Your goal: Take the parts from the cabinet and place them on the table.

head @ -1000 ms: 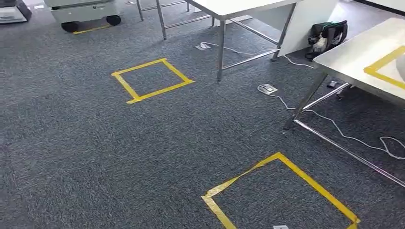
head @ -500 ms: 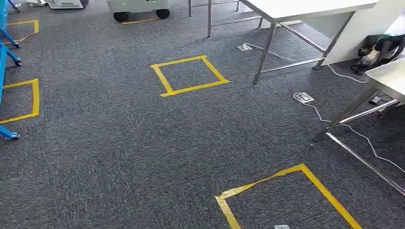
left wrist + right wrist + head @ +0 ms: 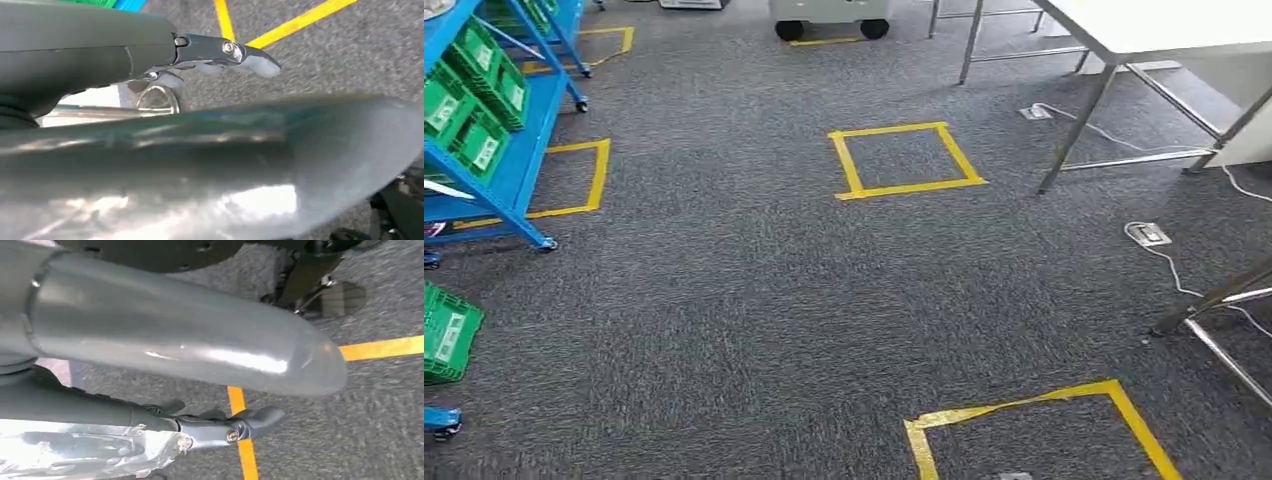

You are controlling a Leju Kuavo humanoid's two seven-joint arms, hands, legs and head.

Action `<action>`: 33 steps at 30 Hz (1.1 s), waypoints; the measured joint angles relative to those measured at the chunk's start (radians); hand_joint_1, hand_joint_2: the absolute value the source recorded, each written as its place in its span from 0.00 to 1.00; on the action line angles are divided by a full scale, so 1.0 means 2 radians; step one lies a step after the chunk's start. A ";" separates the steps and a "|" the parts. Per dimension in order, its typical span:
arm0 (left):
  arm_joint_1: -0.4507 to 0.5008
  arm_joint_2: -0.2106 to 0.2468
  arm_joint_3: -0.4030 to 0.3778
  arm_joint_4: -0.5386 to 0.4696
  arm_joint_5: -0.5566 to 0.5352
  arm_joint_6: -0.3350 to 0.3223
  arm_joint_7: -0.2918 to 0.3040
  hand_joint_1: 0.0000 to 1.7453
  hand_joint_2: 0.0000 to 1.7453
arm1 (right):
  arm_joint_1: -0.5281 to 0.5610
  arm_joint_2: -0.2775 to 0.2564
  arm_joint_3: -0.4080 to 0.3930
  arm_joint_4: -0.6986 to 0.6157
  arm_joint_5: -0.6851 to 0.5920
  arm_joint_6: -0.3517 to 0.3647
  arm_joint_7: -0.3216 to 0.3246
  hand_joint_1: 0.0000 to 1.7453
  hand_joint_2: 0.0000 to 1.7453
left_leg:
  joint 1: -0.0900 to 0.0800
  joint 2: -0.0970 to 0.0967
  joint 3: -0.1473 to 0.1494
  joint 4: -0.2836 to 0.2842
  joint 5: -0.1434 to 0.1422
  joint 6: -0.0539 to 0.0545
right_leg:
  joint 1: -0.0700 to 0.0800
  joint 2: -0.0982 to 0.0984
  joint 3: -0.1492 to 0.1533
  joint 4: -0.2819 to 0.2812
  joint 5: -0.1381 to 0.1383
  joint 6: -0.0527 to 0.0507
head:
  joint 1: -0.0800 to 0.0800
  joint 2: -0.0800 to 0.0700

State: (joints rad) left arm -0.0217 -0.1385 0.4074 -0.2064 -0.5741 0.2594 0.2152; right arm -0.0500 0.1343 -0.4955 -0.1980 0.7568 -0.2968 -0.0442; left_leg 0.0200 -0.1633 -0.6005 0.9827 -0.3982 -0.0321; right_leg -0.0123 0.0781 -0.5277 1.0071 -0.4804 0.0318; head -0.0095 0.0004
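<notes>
**Blue cabinet in sight, both hands low over the carpet**

From the head view I see a coarse, speckled grey carpet (image 3: pixel 754 300) marked with flat yellow tape squares (image 3: pixel 905 160). On my left stands the cabinet (image 3: pixel 519 150), a blue-painted metal frame on small castors, its sloped shelves carrying ribbed green plastic bins (image 3: pixel 464 110) with white labels; I cannot make out the parts inside them. On the right is the table (image 3: pixel 1164 25), a smooth white top on thin steel legs, with a white cable (image 3: pixel 1169 262) trailing across the floor beneath.

The left hand (image 3: pixel 220 52) shows a smooth grey thumb and a dark metal finger stretched out, holding nothing; whether it is spread I cannot tell. The right hand (image 3: pixel 225 427) looks the same, and I cannot tell either.

Against half a second ago, the whole picture has slid right: the camera turned left, bringing the cabinet well into frame.
</notes>
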 joint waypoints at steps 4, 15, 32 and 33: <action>-0.002 0.000 0.000 0.001 -0.001 0.000 0.000 0.00 0.00 | 0.002 0.001 0.000 0.000 0.000 0.000 -0.001 0.00 0.00 | -0.005 0.070 -0.045 0.094 -0.061 -0.002 | 0.002 -0.034 0.000 -0.006 0.006 -0.010 | -0.005 0.000; -0.002 0.000 0.000 0.001 -0.001 0.000 0.000 0.00 0.00 | -0.002 0.001 -0.001 0.000 0.000 -0.001 0.000 0.00 0.00 | -0.012 0.104 0.016 0.004 -0.020 0.014 | 0.009 -0.103 0.007 -0.006 0.000 0.003 | -0.001 0.000; 0.001 0.000 0.000 0.001 -0.001 -0.002 0.000 0.00 0.00 | -0.002 0.002 -0.001 0.000 0.000 -0.001 0.000 0.00 0.00 | -0.004 0.033 -0.001 0.006 -0.008 0.003 | 0.001 -0.020 0.003 -0.006 0.004 -0.006 | 0.002 0.000; 0.001 0.000 0.000 0.001 -0.001 -0.002 0.000 0.00 0.00 | -0.002 0.002 -0.001 0.000 0.001 -0.001 -0.001 0.00 0.00 | -0.006 0.059 -0.013 0.031 -0.028 0.002 | 0.002 -0.025 0.003 -0.007 0.005 -0.010 | -0.001 0.000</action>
State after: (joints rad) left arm -0.0197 -0.1392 0.4070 -0.2041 -0.5760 0.2563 0.2159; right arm -0.0531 0.1373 -0.4971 -0.1980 0.7580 -0.2983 -0.0454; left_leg 0.0078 -0.0454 -0.6255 1.0449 -0.4537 -0.0286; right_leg -0.0090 0.0285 -0.5218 0.9931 -0.4703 0.0120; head -0.0122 0.0004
